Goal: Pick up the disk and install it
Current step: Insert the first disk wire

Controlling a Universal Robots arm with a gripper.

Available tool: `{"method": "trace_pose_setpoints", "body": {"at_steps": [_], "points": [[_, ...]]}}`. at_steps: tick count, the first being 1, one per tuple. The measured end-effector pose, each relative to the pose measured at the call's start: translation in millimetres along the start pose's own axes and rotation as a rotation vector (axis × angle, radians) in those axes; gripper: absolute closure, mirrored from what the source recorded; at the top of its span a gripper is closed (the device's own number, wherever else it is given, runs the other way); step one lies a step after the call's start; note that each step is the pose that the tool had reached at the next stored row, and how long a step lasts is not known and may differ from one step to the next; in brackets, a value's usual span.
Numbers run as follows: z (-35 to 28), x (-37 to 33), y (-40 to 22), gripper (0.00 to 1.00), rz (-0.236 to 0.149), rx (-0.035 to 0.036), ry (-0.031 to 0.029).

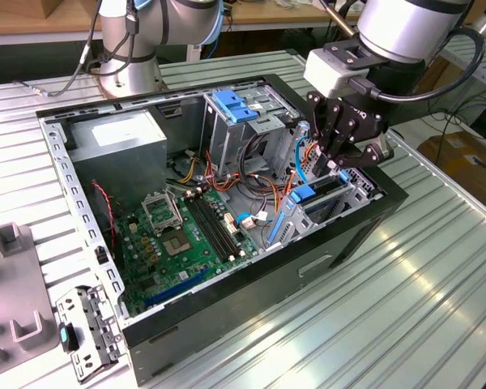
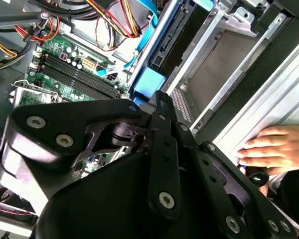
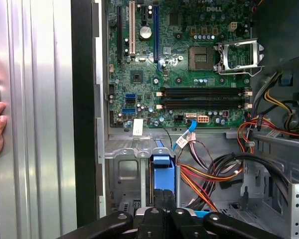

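Since the disk [image 1: 308, 197] stands on edge in the small cage [image 1: 355, 193] by the case's [image 1: 227, 320] wall and looks almost in, the gripper [image 1: 338, 168], fingers pressed together and holding nothing, should push its blue end straight, not sideways.

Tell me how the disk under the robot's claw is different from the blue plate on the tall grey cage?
The disk is dark with blue only along its edges; the latch plate is blue all over. The disk sits low in the small bay below the gripper; the latch plate lies atop the tall cage, away from it. Both have bright blue plastic.
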State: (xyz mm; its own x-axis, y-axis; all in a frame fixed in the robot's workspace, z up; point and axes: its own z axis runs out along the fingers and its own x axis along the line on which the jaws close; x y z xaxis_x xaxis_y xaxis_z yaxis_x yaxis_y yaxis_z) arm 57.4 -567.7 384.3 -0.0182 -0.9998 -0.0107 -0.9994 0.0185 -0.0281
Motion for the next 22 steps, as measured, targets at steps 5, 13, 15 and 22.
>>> {"method": "trace_pose_setpoints", "body": {"at_steps": [5, 13, 15, 22], "points": [[0.1, -0.1, -6.2, 0.89, 0.0, -0.0002, 0.0001], [0.3, -0.2, -11.2, 0.89, -0.028, -0.0005, -0.0007], [-0.4, -0.1, -11.3, 0.89, -0.06, -0.0009, -0.0015], [-10.0, -0.3, -11.6, 0.89, -0.091, -0.0022, -0.003]]}}
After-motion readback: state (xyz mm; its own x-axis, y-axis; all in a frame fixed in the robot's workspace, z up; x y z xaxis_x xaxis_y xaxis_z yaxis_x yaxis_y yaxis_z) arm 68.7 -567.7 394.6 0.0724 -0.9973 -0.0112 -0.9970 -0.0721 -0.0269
